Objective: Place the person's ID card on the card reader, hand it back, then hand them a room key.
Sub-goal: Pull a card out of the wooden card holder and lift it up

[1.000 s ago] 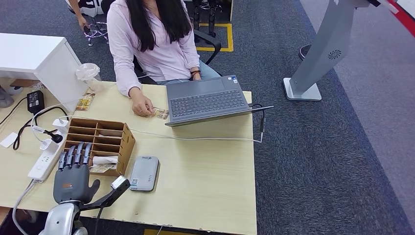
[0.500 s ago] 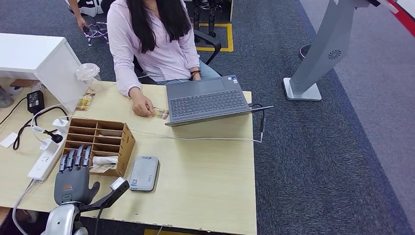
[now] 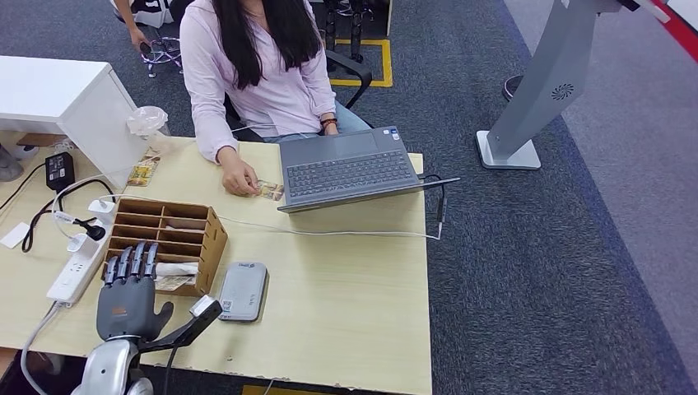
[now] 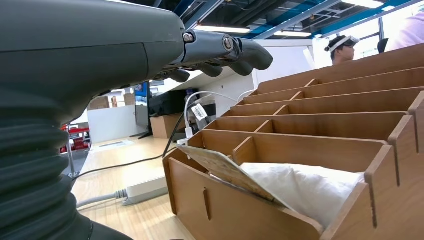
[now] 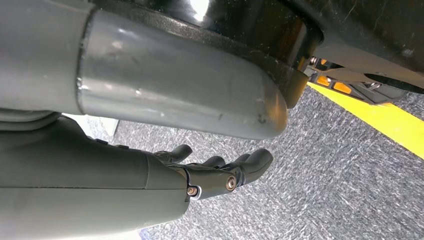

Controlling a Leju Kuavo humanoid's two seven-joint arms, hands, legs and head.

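Thin plastic ID card lies flat on table under person's hand, beside laptop; stiff, light, slippery, so best pinched by an edge. Left hand empty, fingers spread, at wooden organizer. Right hand hangs empty, fingers loosely apart.

- Table: pale yellow wood grain.
- Organizer: brown wood.
- Card reader: grey.
- Laptop: dark grey.
- Person's shirt: light pink.
- Carpet: dark blue-grey speckle, with a yellow line far off.
- Power strip: white.
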